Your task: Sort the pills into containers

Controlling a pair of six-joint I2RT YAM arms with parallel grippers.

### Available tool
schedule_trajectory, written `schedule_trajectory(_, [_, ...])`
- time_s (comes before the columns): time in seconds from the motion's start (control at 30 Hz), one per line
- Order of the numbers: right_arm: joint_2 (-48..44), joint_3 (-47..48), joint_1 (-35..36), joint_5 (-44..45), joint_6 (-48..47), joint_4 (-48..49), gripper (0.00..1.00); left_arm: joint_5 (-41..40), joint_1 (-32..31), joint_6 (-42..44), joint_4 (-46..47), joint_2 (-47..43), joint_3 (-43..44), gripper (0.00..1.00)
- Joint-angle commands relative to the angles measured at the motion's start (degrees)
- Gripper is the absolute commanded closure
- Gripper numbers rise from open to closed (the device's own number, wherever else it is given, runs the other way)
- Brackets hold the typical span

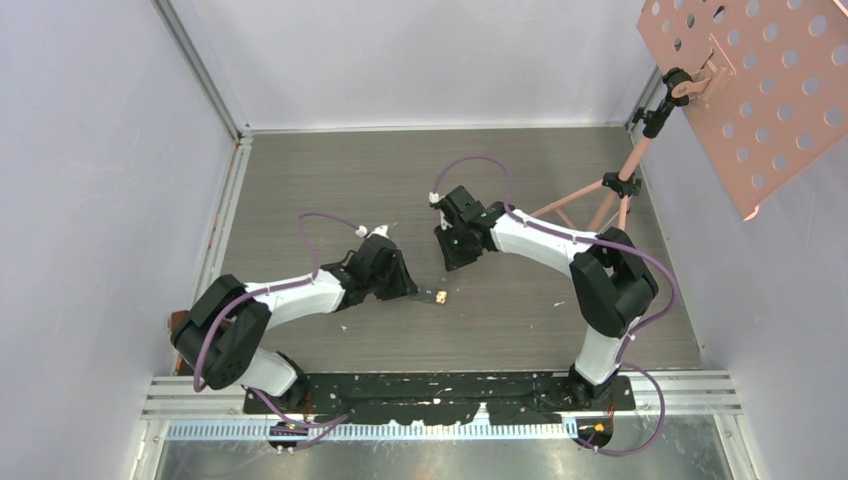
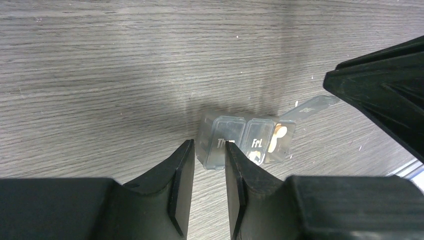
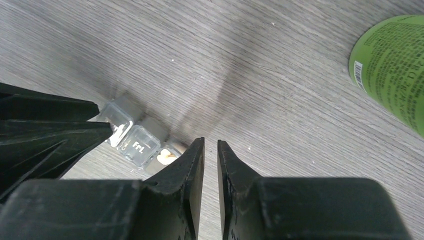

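The left gripper [image 2: 206, 172] is hovering open at the left end of the clear pill case [image 2: 245, 142] lying on the counter [image 2: 100, 75], while the right gripper [image 3: 210, 165] is hovering nearly clenched and empty just beside the case's open compartment, with the green bottle [image 3: 395, 65] lying well apart.

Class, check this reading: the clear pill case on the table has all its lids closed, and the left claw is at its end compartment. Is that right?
Not quite. The pill case has one lid open: beside the compartment marked Fri, a clear flap sticks out and a pale pill lies uncovered, as the left wrist view shows. The left claw is indeed at its end compartment.
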Motion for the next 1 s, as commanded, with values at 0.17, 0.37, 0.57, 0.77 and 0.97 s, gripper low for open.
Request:
schedule_trajectory(0.17, [-0.19,1.93,0.83,-1.07,-4.45,-0.53,0.81,-5.46,0.12,1.51,-7.73,2.66,-0.32,0.74])
schedule_trajectory(0.37, [-3.34,1.08,0.96,-3.25,-4.57,-0.98,0.81,-5.69,-0.02,1.10,-7.97,3.17,0.01,0.75])
schedule_trajectory(0.57, [-4.89,-0.39,1.95,-5.61,-4.22,-1.12,0.81,-5.81,-0.09,0.76,-8.26,3.72,0.20,0.75])
schedule_trajectory(0.77, [-5.90,-2.43,3.54,-7.72,-3.14,-1.15,0.81,-5.92,-0.03,0.75,-8.43,4.41,0.38,0.75])
schedule_trajectory(0.97, [-6.36,-4.62,4.47,-8.30,-1.99,-1.13,0.83,-6.03,-0.03,0.70,-8.34,4.62,0.26,0.75])
